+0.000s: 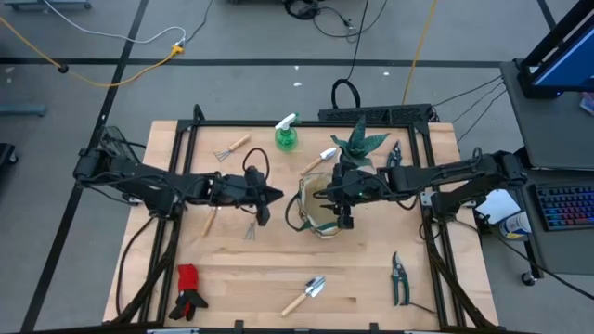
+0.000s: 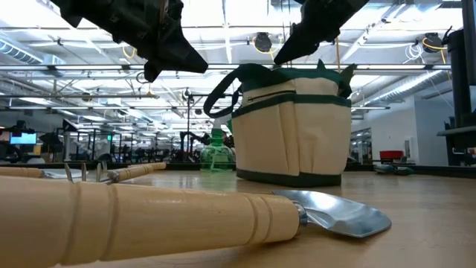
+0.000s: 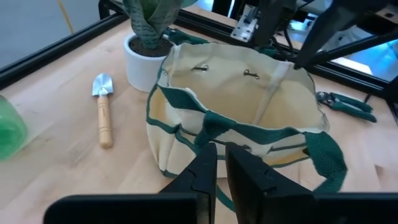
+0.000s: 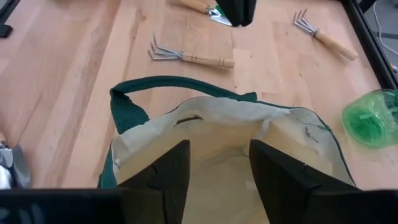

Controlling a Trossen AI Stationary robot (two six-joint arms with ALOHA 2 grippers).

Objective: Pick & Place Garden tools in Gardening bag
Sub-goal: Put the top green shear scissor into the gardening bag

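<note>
The beige gardening bag [image 1: 320,211] with green trim stands upright on its base mid-table, its mouth open and nothing showing inside [image 4: 230,162]. My right gripper [image 1: 342,206] is open and empty, its fingers [image 4: 171,171] spread just above the mouth. My left gripper [image 1: 271,197] is shut and empty, just left of the bag [image 3: 236,106] and above the table. On the table lie a rake [image 1: 232,147], a green spray bottle [image 1: 287,135], a trowel [image 1: 320,159], a fork [image 1: 251,226], a second trowel [image 1: 306,294], shears [image 1: 399,276] and gloves [image 1: 190,289].
A spiky plant in a white pot [image 1: 360,144] stands right behind the bag, with a second pair of shears [image 1: 393,153] to its right. A dark frame [image 1: 306,122] runs along the table's far, left and right sides. Bare wood lies in front of the bag [image 1: 343,264].
</note>
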